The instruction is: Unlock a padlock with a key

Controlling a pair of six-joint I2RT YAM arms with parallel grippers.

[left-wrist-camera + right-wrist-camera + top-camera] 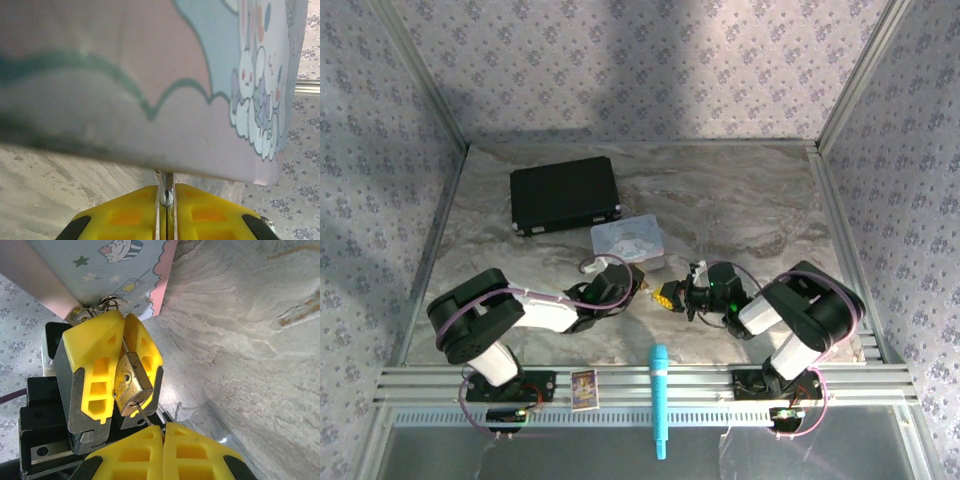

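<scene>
The brass padlock [132, 385] hangs just above the table between my two grippers, near the table's middle front [665, 295]. My left gripper [645, 287] is shut on its thin silvery shackle [166, 186], which shows between the yellow fingers [130, 215]. In the right wrist view the left gripper's fingers [95, 355] flank the lock body. My right gripper [163, 429] is shut on the key [145, 416]. The key's thin blade runs up into the keyhole on the lock's underside. Its head is hidden between the pads.
A pastel tin [628, 240] stands just behind the grippers, very close to the left fingers [150, 75]. A black case [565, 195] lies at the back left. A teal tool [660, 400] and a small card [584, 388] rest on the front rail.
</scene>
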